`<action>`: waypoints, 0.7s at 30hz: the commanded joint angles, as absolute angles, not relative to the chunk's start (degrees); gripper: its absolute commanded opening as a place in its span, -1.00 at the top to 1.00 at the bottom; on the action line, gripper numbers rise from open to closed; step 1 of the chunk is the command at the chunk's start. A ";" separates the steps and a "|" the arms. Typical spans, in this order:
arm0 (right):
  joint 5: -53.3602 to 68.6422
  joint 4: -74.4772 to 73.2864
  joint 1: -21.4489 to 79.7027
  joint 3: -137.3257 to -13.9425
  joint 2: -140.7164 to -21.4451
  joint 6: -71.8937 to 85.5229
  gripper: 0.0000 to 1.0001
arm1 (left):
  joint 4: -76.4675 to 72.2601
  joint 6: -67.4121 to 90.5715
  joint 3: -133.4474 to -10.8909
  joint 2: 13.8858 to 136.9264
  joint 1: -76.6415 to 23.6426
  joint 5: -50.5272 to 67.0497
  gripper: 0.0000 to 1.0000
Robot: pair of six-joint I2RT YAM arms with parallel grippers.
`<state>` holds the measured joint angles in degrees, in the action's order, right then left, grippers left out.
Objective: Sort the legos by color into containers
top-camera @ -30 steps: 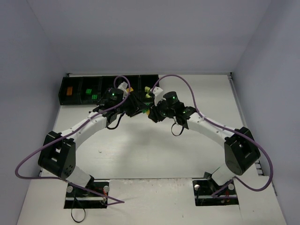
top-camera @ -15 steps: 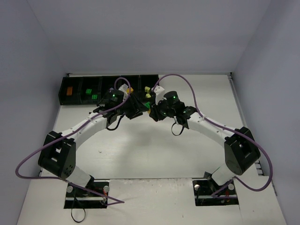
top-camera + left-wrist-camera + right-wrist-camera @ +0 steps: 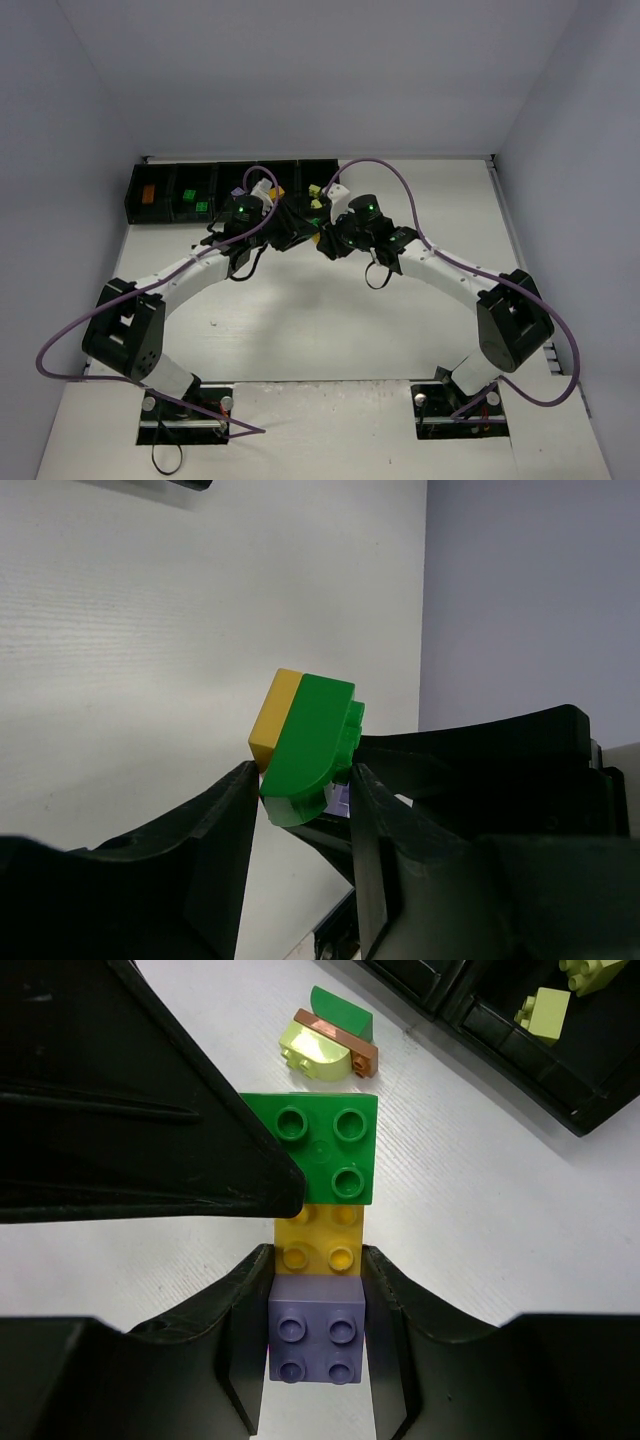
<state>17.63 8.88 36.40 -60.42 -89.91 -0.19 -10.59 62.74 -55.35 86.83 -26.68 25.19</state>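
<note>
My right gripper [image 3: 317, 1257] is shut on a joined stack: a lilac brick [image 3: 315, 1332] between its fingers, a yellow brick [image 3: 318, 1243] and a green brick [image 3: 330, 1145] beyond. My left gripper [image 3: 300, 782] is part open around the green brick [image 3: 312, 742] at the stack's other end; the yellow brick [image 3: 274, 716] shows beside it. The two grippers meet in front of the black bins [image 3: 160, 215], left gripper [image 3: 290, 226] facing right gripper [image 3: 322, 240]. The bins hold an orange-brown brick [image 3: 146, 194], green bricks [image 3: 202, 208] and lime bricks [image 3: 545, 1012].
A small joined cluster of lime, brown and green pieces [image 3: 325, 1040] lies on the table just in front of the bins' wall [image 3: 520, 1075]. The purple cables arch over both arms. Side walls enclose the table on left and right.
My left wrist has shifted slightly away from the bins while still at the stack. The right arm has barely moved. The right gripper keeps its hold.
</note>
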 commanded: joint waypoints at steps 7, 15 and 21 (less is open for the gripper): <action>18.98 13.01 35.77 -62.23 -90.17 0.00 1.00 | -16.17 63.98 -56.16 84.55 -27.07 25.49 0.35; 19.60 13.36 34.89 -61.79 -90.44 1.32 1.00 | -15.21 63.98 -55.20 83.06 -26.98 25.49 0.24; 20.21 13.62 34.63 -62.05 -90.70 1.41 1.00 | -16.35 63.54 -54.76 82.44 -26.98 25.23 0.24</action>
